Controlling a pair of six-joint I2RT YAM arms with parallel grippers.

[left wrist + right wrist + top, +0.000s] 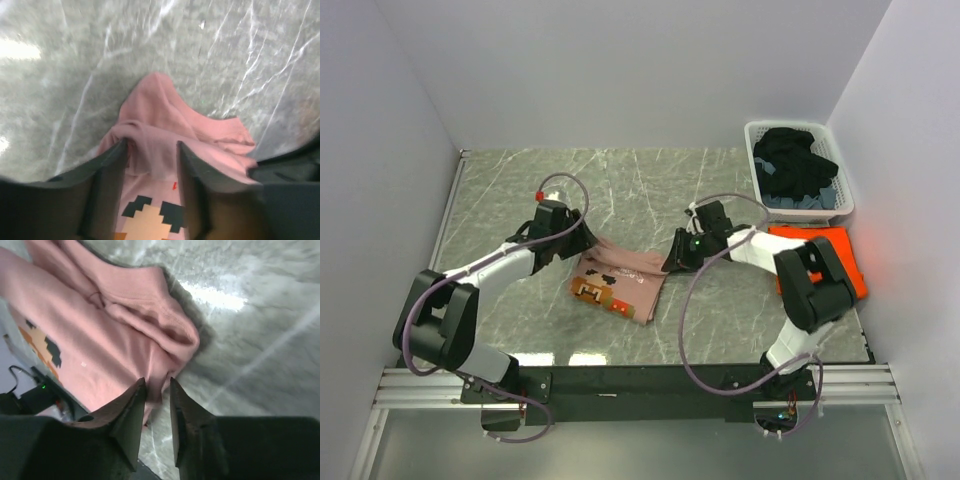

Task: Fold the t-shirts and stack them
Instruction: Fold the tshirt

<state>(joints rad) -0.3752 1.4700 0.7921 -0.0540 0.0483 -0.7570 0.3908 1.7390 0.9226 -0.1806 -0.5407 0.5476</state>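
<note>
The dusty-pink tee lies partly folded on the marble table between my two arms, its pixel graphic at the near left edge. My left gripper is at its far left corner; in the left wrist view the gripper is opening around a raised fold of the pink tee. My right gripper is at the far right corner; in the right wrist view the gripper is letting go of the edge of the pink tee. The bright-orange tee lies folded at the right, partly behind the right arm.
A white plastic laundry basket stands at the back right with dark clothes in it. White walls close in the table on the left, back and right. The black arm rail runs along the near edge.
</note>
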